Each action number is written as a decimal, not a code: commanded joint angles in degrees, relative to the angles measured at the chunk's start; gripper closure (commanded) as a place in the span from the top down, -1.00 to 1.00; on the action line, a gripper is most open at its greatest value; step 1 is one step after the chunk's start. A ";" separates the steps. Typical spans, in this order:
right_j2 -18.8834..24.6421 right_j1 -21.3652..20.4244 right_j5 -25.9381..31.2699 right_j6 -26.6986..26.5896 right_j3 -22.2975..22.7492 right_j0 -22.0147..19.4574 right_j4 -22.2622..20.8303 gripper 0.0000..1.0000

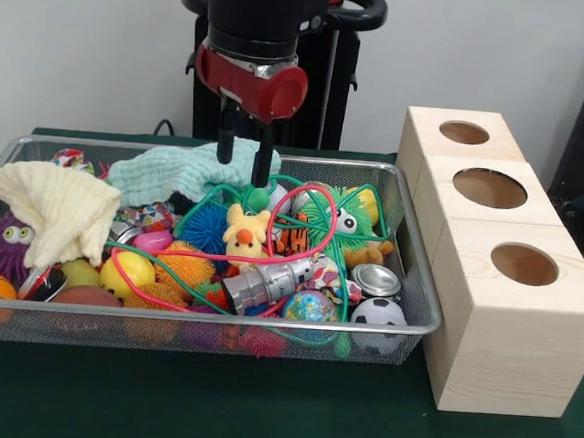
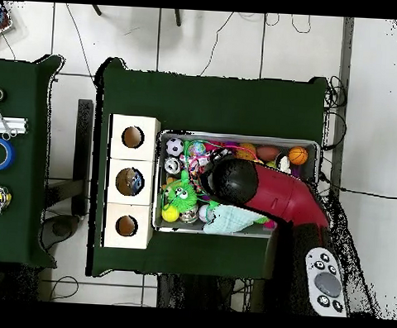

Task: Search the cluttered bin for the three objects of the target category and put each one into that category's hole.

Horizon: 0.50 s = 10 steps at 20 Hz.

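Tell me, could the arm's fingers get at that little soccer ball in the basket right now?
Probably yes. The soccer ball lies on top of the pile in the basket's corner nearest the wooden boxes, nothing covering it. The gripper hangs over the middle of the basket, so it must cross first.

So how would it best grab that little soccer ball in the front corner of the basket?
Probably from straight above, fingers closing across the soccer ball's middle. It is round, so any pair of opposite sides will do, and its top shows clear. The bin's mesh walls stand close by on two sides, and a silver can lies just behind, so coming in sideways looks blocked.
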 commanded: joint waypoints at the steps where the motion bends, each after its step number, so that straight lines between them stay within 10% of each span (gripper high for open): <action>1: 10.95 -0.55 3.36 -15.81 4.31 -3.90 -5.49 1.00; 10: 15.40 -0.85 4.78 -15.59 4.47 -7.33 -8.95 1.00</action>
